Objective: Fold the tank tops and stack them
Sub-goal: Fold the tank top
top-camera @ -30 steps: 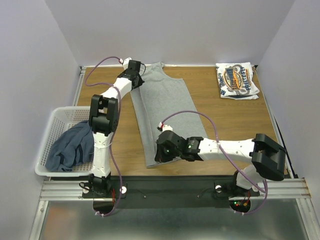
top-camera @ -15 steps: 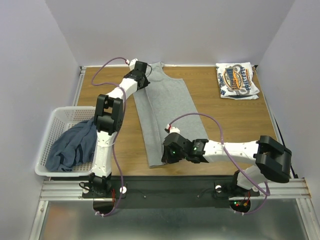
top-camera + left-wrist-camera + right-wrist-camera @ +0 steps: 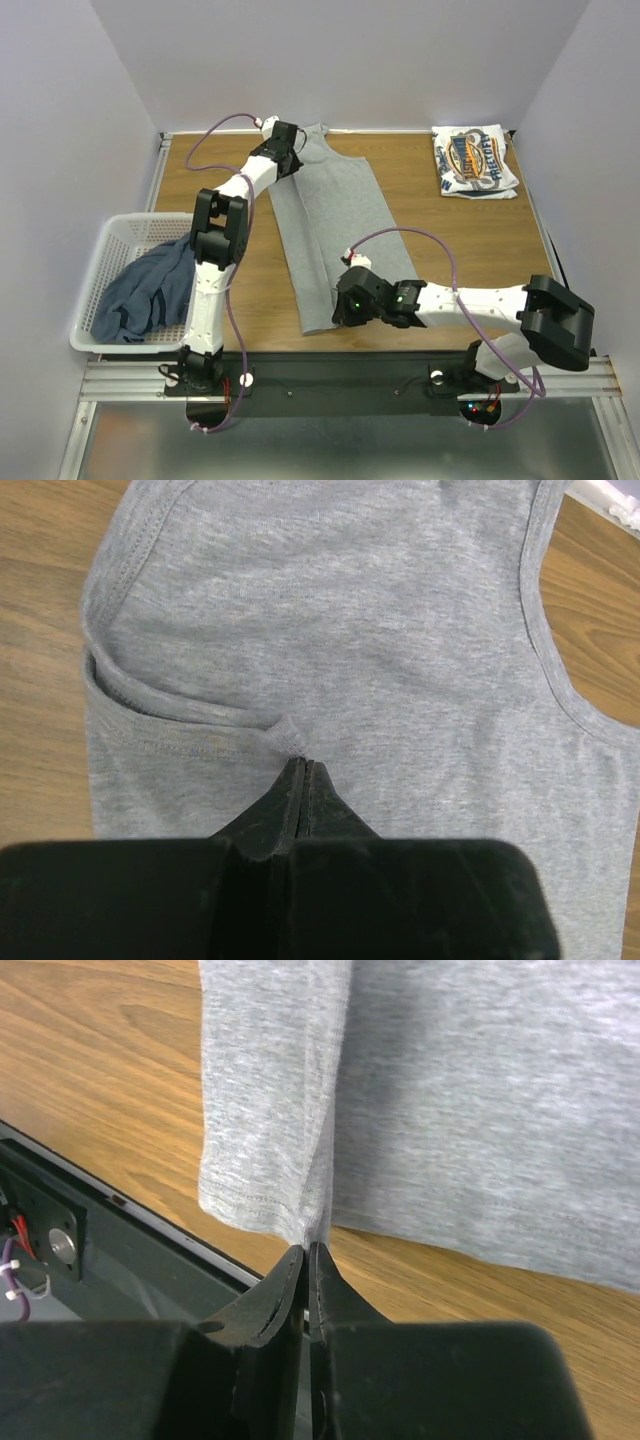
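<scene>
The light grey tank top (image 3: pixel 330 225) lies lengthwise on the table, its left side lifted over. My left gripper (image 3: pixel 290 152) is shut on its left shoulder strap at the far end; the pinched strap (image 3: pixel 285 736) shows in the left wrist view at my left gripper (image 3: pixel 304 764). My right gripper (image 3: pixel 340 305) is shut on the hem corner near the front edge; in the right wrist view the hem (image 3: pixel 268 1175) hangs from my right gripper (image 3: pixel 308 1250). The white logo tank top (image 3: pixel 474 161) lies folded at the far right. The dark slate blue tank top (image 3: pixel 145 287) lies crumpled in the basket.
A white lattice basket (image 3: pixel 98 275) stands off the table's left side. The table's front edge and a black rail (image 3: pixel 400 368) run just below my right gripper. Grey walls close in the back and both sides.
Both grippers have moved to the right, carrying the grey top's left edge over its middle. The top now looks narrower.
</scene>
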Available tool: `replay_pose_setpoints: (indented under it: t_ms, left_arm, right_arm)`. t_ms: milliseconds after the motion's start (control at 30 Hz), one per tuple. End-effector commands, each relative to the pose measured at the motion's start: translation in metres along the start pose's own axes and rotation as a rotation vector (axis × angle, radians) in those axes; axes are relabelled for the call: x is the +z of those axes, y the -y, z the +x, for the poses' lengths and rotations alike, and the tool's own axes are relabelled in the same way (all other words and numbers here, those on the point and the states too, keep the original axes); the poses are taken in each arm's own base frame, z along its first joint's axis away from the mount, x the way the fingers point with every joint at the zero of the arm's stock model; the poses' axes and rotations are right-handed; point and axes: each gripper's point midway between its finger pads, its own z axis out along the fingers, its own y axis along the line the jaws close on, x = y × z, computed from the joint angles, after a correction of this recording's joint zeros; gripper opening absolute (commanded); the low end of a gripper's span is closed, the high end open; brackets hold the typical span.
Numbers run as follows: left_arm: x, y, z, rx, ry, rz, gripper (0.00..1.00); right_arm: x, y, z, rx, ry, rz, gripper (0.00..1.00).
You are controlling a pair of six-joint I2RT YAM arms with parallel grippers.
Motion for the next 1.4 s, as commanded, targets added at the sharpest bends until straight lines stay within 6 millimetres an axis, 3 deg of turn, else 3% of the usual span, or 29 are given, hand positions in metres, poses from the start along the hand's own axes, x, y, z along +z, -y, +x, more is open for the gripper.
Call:
replay_pose_setpoints:
  t_ms: [0,100,133,167,267,333,433,467,533,600,633,700,867,1100,1300,1367]
  left_arm:
    - [-0.001,0.019,-0.017,-0.014,0.047,0.045,0.00]
    - [-0.002,0.022,-0.016,-0.003,0.046,0.054,0.22]
    - [-0.005,0.024,-0.017,0.001,0.048,0.063,0.37]
    - [-0.006,0.025,-0.017,0.006,0.050,0.070,0.44]
    - [-0.022,0.032,-0.032,0.029,0.090,0.109,0.56]
    - [-0.040,0.034,-0.049,0.041,0.133,0.123,0.59]
    - [-0.066,0.030,-0.071,0.005,0.178,0.126,0.57]
    - [-0.066,0.018,-0.066,-0.006,0.172,0.099,0.56]
    - [-0.077,-0.005,-0.083,-0.053,0.208,0.051,0.52]
    - [-0.070,-0.024,-0.075,-0.075,0.173,0.031,0.44]
    - [-0.064,-0.036,-0.077,-0.081,0.162,0.022,0.35]
    - [-0.051,-0.042,-0.068,-0.053,0.121,0.037,0.28]
    - [-0.030,-0.032,-0.052,-0.001,0.088,0.109,0.23]
    - [-0.003,-0.035,-0.020,0.045,0.029,0.114,0.22]
    - [0.012,-0.055,-0.002,0.059,-0.017,0.022,0.22]
    - [0.013,-0.060,-0.002,0.067,-0.030,-0.011,0.22]
  right_arm:
    - [-0.007,-0.006,-0.013,0.028,0.056,-0.026,0.11]
    - [-0.008,-0.003,-0.015,0.035,0.071,-0.017,0.23]
    - [-0.008,-0.003,-0.015,0.036,0.073,-0.017,0.35]
    - [-0.010,-0.002,-0.016,0.037,0.080,-0.013,0.42]
    - [-0.018,0.003,-0.024,0.035,0.116,0.008,0.63]
    - [-0.024,0.006,-0.034,0.010,0.146,0.049,0.64]
    - [-0.027,-0.002,-0.048,-0.020,0.169,0.068,0.62]
    - [-0.025,-0.008,-0.051,-0.033,0.171,0.063,0.59]
    - [-0.014,-0.021,-0.054,-0.085,0.157,0.070,0.54]
    - [-0.004,-0.034,-0.049,-0.137,0.138,0.069,0.49]
    - [0.006,-0.039,-0.047,-0.152,0.122,0.080,0.47]
    - [0.021,-0.039,-0.046,-0.167,0.115,0.110,0.43]
    - [0.042,-0.033,-0.045,-0.199,0.108,0.166,0.38]
    - [0.076,-0.029,-0.012,-0.252,0.026,0.212,0.37]
    - [0.091,-0.051,0.020,-0.263,-0.032,0.177,0.37]
    - [0.092,-0.064,0.022,-0.257,-0.037,0.150,0.37]
